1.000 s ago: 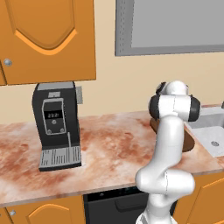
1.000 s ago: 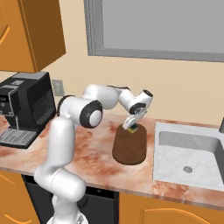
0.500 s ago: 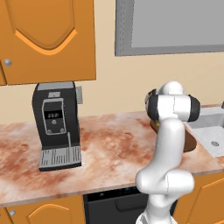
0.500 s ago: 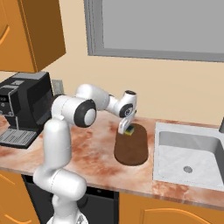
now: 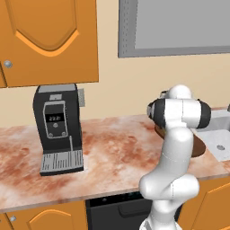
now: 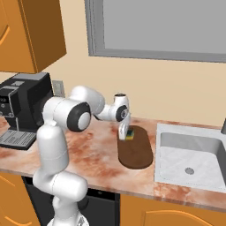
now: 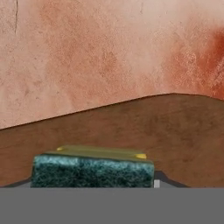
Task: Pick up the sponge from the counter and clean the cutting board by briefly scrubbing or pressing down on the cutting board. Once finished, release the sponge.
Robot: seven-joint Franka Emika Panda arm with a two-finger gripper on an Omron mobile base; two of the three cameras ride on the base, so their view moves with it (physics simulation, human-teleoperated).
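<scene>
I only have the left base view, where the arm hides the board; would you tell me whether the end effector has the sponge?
Observer: Yes, the end effector is shut on the sponge.
Operator: Thank you. Where is it relative to the board?
Observer: At the board's far end, towards the wall.
Operator: Which side of the sponge faces the hand camera?
Observer: The green layer, with the yellow body showing beyond it.

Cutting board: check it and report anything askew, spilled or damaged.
Nothing stands out. The board lies flat on the counter beside the sink, its surface unmarked in the hand view. The sponge held in the gripper is at the board's far end, with no spill.
</scene>
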